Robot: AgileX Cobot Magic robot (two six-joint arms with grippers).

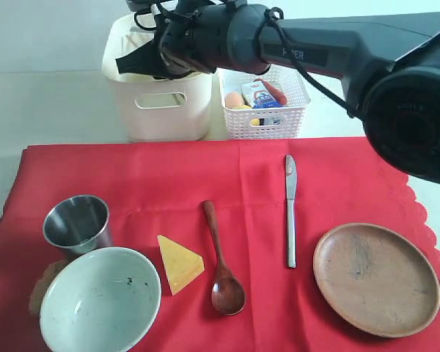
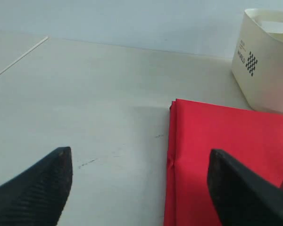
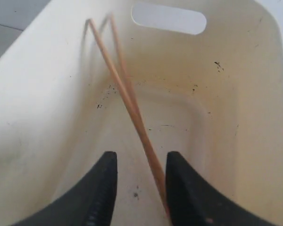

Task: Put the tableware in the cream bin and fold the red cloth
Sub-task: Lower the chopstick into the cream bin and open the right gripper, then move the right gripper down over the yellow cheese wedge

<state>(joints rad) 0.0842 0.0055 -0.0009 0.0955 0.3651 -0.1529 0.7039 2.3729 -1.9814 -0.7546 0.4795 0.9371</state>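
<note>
The wooden chopsticks [image 3: 127, 99] lean loose inside the cream bin [image 3: 236, 117], between the spread fingers of my right gripper [image 3: 140, 162], which is open. From outside, that gripper [image 1: 141, 60] hangs over the cream bin [image 1: 161, 106] at the back. On the red cloth [image 1: 242, 183] lie a steel cup [image 1: 77, 224], a pale speckled bowl [image 1: 100, 301], a dark wooden spoon [image 1: 220, 260], a silver knife [image 1: 290, 209] and a brown plate [image 1: 375, 279]. My left gripper [image 2: 139, 165] is open above the red cloth's [image 2: 217, 155] left edge, holding nothing.
A yellow cheese wedge [image 1: 178, 262] lies between bowl and spoon. The white lattice basket [image 1: 268, 110] with an egg and a milk carton stands right of the cream bin. A brown object [image 1: 44, 282] peeks from under the bowl. The right arm [image 1: 337, 51] spans the back.
</note>
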